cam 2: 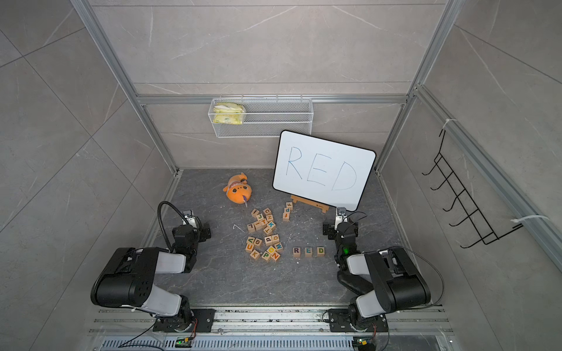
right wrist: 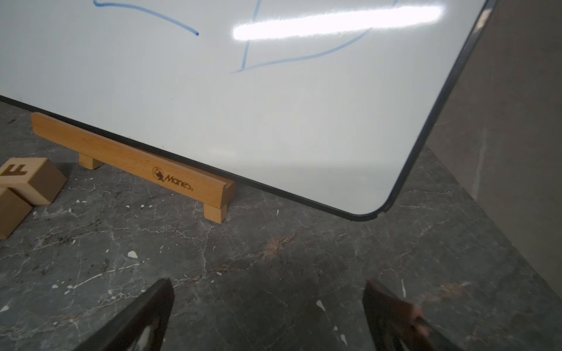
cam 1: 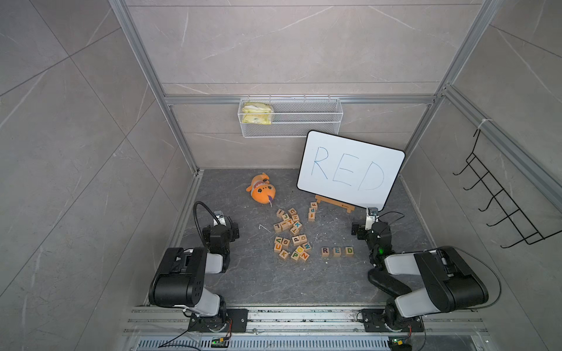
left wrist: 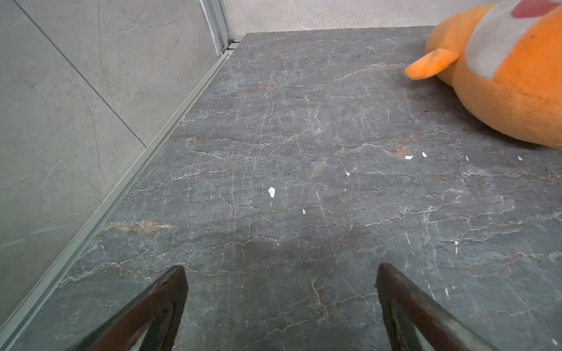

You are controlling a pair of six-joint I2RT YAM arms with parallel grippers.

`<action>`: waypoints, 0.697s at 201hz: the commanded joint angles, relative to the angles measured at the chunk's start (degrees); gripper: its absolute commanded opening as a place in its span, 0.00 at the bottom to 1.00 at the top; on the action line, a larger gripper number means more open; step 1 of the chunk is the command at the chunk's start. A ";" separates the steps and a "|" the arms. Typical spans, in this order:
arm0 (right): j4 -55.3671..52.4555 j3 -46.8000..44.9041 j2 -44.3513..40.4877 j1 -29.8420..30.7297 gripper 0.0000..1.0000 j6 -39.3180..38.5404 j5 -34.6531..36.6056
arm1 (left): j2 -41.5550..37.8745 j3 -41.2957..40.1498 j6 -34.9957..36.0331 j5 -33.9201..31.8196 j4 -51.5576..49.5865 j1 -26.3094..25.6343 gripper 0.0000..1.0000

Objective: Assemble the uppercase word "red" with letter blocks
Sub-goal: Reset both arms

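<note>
R block (cam 1: 325, 251), E block (cam 1: 337, 251) and D block (cam 1: 349, 250) stand in a near-right row, so the word looks finished. Spread wide and empty, left gripper (left wrist: 281, 269) and right gripper (right wrist: 268, 283) likely need only rest

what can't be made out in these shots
- Yellow packets in the wire basket: print too small behind the mesh, both top views.
- Whiteboard: right wrist view cuts off most of the writing.
- Plush toy: mostly cut off by the left wrist view's edge.
- Cube beside the F block: letter cut off by the right wrist view's edge.
- R block, E block, D block: outside both wrist views.
</note>
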 commanded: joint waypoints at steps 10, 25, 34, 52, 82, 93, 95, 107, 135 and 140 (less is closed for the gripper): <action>1.08 2.33 0.67 -1.13 1.00 0.51 -3.50 | -0.02 2.83 -1.11 1.29 1.15 1.21 1.00; -0.57 3.12 0.62 -2.56 1.00 1.48 -5.39 | -0.36 3.07 -1.53 1.63 0.00 1.57 1.00; -0.84 3.12 0.58 -2.71 1.00 1.54 -5.50 | -0.17 3.02 -1.53 1.63 0.32 1.67 1.00; -0.79 3.07 0.56 -2.81 1.00 1.54 -5.56 | -0.34 3.05 -1.58 1.72 0.14 1.67 1.00; -0.80 3.07 0.56 -2.77 1.00 1.54 -5.58 | -0.43 2.99 -1.57 1.72 0.20 1.71 1.00; -0.80 3.03 0.56 -2.80 1.00 1.54 -5.63 | -0.43 2.97 -1.65 1.72 0.17 1.67 1.00; -0.73 3.01 0.56 -2.77 1.00 1.54 -5.54 | -0.43 2.94 -1.56 1.72 0.14 1.67 1.00; -0.79 3.04 0.50 -2.76 1.00 1.54 -5.54 | -0.43 3.02 -1.61 1.72 0.18 1.67 1.00; -0.75 3.03 0.47 -2.75 1.00 1.51 -5.53 | -0.43 2.98 -1.53 1.72 0.14 1.67 1.00; -0.76 3.06 0.47 -2.78 1.00 1.47 -5.50 | -0.45 3.01 -1.55 1.72 0.16 1.67 1.00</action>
